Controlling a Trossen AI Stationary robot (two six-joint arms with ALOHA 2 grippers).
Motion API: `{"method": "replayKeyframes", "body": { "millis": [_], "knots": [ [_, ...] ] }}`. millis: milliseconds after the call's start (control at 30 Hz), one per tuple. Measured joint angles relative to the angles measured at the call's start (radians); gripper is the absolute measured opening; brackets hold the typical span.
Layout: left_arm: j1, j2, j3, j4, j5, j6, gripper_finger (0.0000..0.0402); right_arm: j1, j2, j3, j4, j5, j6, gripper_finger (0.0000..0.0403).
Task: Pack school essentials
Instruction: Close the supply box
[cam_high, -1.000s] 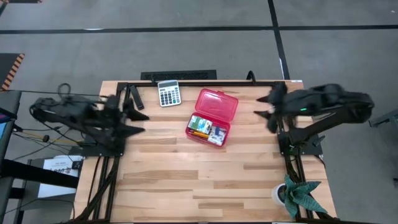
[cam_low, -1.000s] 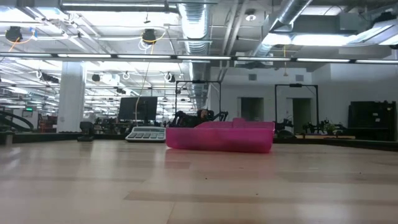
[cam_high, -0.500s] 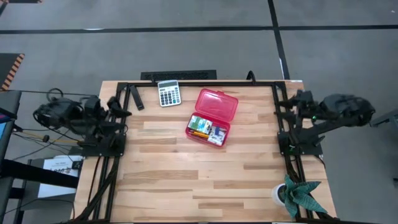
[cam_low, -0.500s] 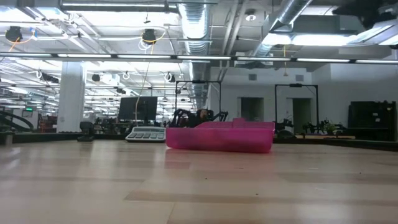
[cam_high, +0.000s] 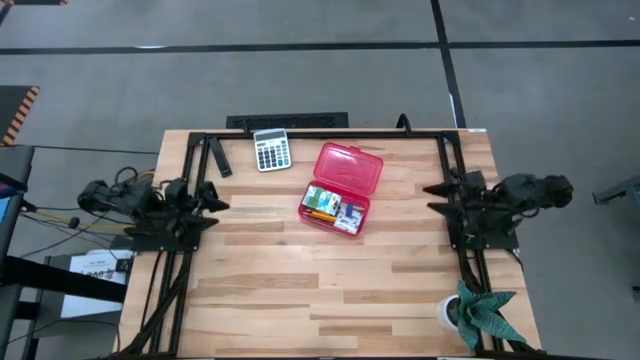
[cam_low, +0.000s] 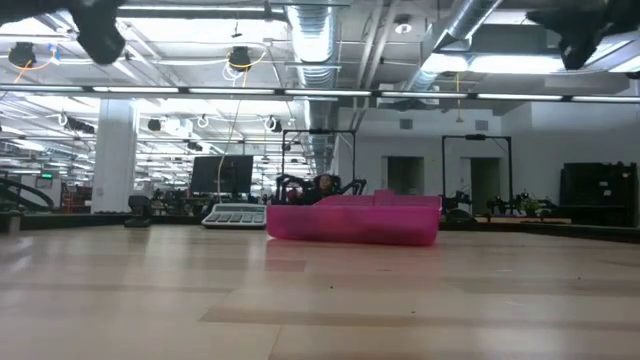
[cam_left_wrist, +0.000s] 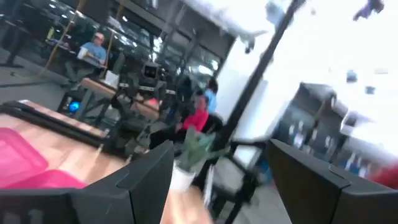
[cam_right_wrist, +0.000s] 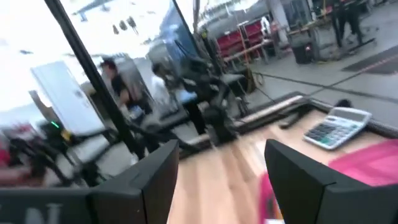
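A red translucent case (cam_high: 341, 189) lies open near the table's far middle, its lid (cam_high: 350, 167) flat on the wood behind the tray. The school essentials (cam_high: 333, 209), several small stationery pieces, lie in the tray. In the low view the case (cam_low: 352, 220) shows as a pink box. My left gripper (cam_high: 217, 204) stands open at the table's left edge, pointing toward the case and well short of it. My right gripper (cam_high: 430, 198) stands open at the right edge, also pointing toward the case. Both wrist views, left (cam_left_wrist: 217, 183) and right (cam_right_wrist: 221, 180), show nothing between the fingers.
A grey-white calculator (cam_high: 271, 150) lies at the far edge, left of the case, and shows in the low view (cam_low: 233, 215). A small potted plant (cam_high: 478, 313) stands at the near right corner. Bare wood spreads over the table's near half.
Both arms have sunk and drawn back, the left toward the table's left edge and the right toward its right edge, and now sit folded low over their bases. The right gripper has tipped up to about level. Both grippers stay open. The case and its contents have not moved.
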Motion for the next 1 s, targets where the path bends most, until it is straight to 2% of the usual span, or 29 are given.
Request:
{"method": "replayKeyframes", "body": {
  "millis": [100,200,333,433,500,633,800,900,1000],
  "knots": [
    [0.001,0.024,-0.011,0.047,-0.064,-0.101,0.0251,0.0,0.032,0.003,0.118,0.001,0.064,0.0244],
    [0.0,0.052,-0.007,0.252,-0.125,-0.186,0.0251,0.004,0.04,0.032,0.243,-0.016,0.092,0.0244],
    [0.0,0.165,-0.004,0.616,-0.104,-0.084,0.0251,0.012,0.04,0.071,0.354,-0.078,0.002,0.0244],
    [0.0,0.326,0.034,0.82,-0.098,-0.001,0.0251,0.008,0.04,0.088,0.428,-0.053,-0.01,0.0244],
    [0.0,0.439,0.081,0.884,-0.124,0.027,0.0251,0.003,0.04,0.089,0.477,-0.02,-0.048,0.0244],
    [0.006,0.669,0.222,0.844,-0.284,-0.01,0.0251,-0.015,0.04,0.088,0.56,0.08,-0.152,0.0244],
    [0.058,0.925,0.419,0.761,-0.406,-0.023,0.0251,-0.043,0.04,0.088,0.586,0.231,-0.209,0.0244],
    [0.115,1.008,0.508,0.719,-0.373,-0.056,0.0251,-0.05,0.04,0.099,0.443,0.384,-0.204,0.0244],
    [0.168,1.048,0.564,0.687,-0.251,-0.097,0.0251,-0.051,0.065,0.112,0.183,0.608,-0.024,0.0238]
  ]
}}
